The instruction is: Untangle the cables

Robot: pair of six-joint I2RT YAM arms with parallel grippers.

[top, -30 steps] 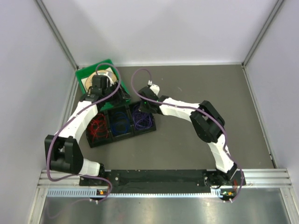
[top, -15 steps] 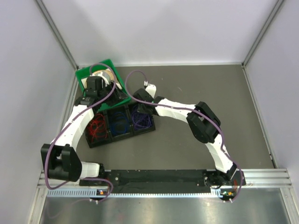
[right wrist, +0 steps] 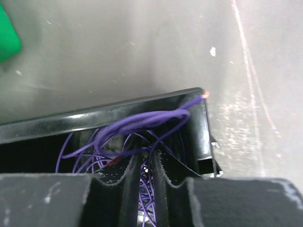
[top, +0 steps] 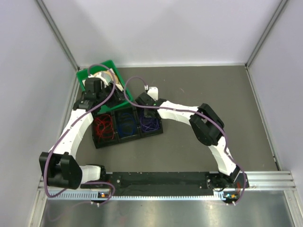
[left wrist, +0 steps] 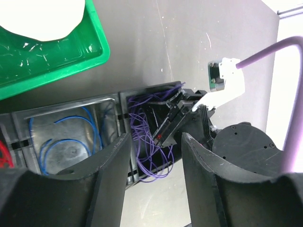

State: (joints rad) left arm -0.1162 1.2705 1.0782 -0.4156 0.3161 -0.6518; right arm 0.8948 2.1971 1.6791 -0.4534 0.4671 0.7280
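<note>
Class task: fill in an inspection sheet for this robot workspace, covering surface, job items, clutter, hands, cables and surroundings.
Surface: dark grey table, scuffed.
Job's things: black tray with three compartments, holding red cables, blue cables and purple cables, one colour each.
Clutter: green bin holding a white round object.
Hands: left hand open, empty, above the tray; right hand nearly closed among the purple cables, grip unclear.
Cables: mauve hoses along both arms.
Surroundings: pale walls; metal rail at the near edge.
</note>
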